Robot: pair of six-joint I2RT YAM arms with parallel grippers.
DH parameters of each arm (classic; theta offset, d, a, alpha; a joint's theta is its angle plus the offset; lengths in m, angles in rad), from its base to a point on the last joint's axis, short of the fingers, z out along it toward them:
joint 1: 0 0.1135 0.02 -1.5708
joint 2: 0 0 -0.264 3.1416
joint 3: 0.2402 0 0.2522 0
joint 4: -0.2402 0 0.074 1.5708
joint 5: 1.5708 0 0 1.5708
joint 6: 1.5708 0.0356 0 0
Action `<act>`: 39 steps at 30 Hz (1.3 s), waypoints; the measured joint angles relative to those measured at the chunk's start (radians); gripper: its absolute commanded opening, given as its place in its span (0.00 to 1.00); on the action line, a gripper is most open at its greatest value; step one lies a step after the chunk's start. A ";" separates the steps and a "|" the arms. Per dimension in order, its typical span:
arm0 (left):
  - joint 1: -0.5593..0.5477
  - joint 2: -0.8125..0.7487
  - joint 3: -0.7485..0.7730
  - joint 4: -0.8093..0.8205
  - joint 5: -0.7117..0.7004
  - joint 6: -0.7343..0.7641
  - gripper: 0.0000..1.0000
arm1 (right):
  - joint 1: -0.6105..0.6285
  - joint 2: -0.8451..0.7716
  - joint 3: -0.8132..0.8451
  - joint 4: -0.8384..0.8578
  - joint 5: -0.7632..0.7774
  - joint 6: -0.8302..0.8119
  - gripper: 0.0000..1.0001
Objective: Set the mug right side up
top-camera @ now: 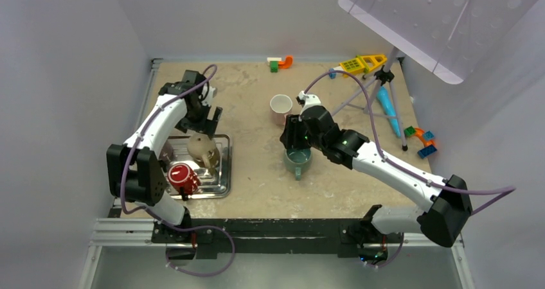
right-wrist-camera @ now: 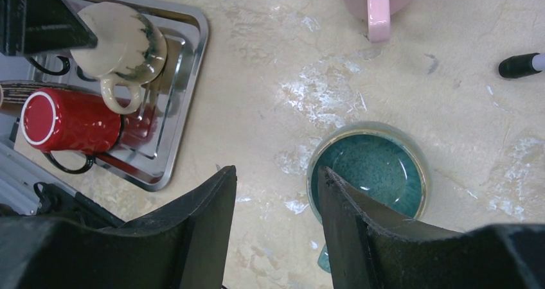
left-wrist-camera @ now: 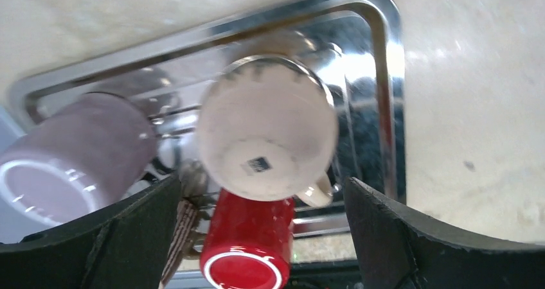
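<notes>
A beige mug (top-camera: 202, 149) stands upside down, base up, in a steel tray (top-camera: 225, 173). In the left wrist view its base (left-wrist-camera: 267, 128) faces the camera. My left gripper (top-camera: 207, 121) is open and empty just above it, and the fingers (left-wrist-camera: 398, 237) straddle it without touching. A red mug (left-wrist-camera: 250, 244) stands upside down beside it. A lilac mug (left-wrist-camera: 71, 154) stands upside down at the tray's left. My right gripper (top-camera: 292, 138) is open and empty over the rim of an upright teal mug (right-wrist-camera: 369, 170).
A pink mug (top-camera: 281, 106) stands upright behind the teal one. Toy bricks (top-camera: 281, 63) and a yellow toy (top-camera: 361, 63) lie at the back edge. A tripod (top-camera: 384, 77), a blue cone (top-camera: 387, 103) and more bricks (top-camera: 421, 141) fill the right side.
</notes>
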State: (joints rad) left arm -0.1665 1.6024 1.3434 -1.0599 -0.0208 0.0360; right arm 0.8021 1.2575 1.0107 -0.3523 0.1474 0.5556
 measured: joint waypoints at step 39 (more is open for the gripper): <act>-0.069 -0.095 -0.400 0.251 -0.185 -0.595 0.00 | 0.000 -0.002 0.002 -0.050 0.019 0.019 0.53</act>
State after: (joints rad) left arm -0.2356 1.5070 0.9432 -0.8089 -0.2054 -0.5594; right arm 0.8021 1.2552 1.0122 -0.4019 0.1665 0.5751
